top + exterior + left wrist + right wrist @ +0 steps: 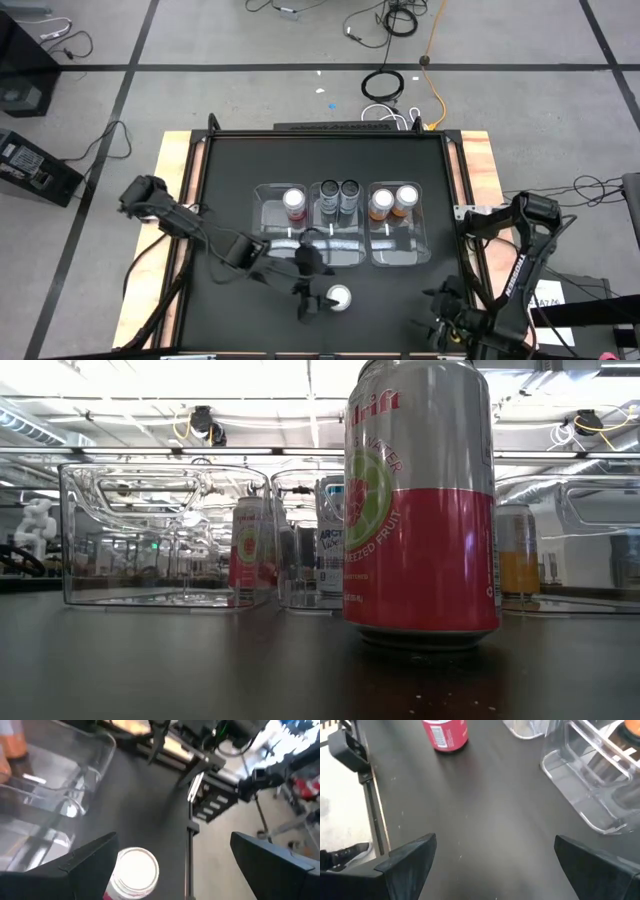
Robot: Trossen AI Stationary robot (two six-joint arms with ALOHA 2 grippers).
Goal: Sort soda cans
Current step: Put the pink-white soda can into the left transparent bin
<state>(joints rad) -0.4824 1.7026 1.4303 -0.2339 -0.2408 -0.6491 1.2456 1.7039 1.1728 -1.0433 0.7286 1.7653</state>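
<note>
Three clear rectangular plastic bins stand side by side across the middle of the black table (225, 190). The left clear bin (268, 222) holds one pink-bodied can (294, 204) with a silver top. The middle clear bin (322, 245) holds two white cans (339, 197) with dark tops standing close together. The right clear bin (418, 240) holds two orange cans (393, 202), also paired. All five stand at the far ends of their bins, with the near halves of the bins bare.

Out on the open table, just in front of the middle bin on its near side, a sixth can stands alone: a pink and silver soda can (339, 297) with a round silver top. It is upright, long axis vertical, top facing straight up; from table level its printed label (385, 480) faces the low camera and it blocks much of the bins behind it.

The left gripper (312, 300) hangs right beside this lone can, fingers spread wide, released and holding nothing; from its wrist the can's top (135, 870) sits just inside one dark finger (87, 865). Its arm crosses in front of the left bin.

The right gripper (438, 325) waits near the table's front edge, well apart from the lone can, likewise spread open and empty. Cables lie on the tiled floor (90, 70) beyond the table.
</note>
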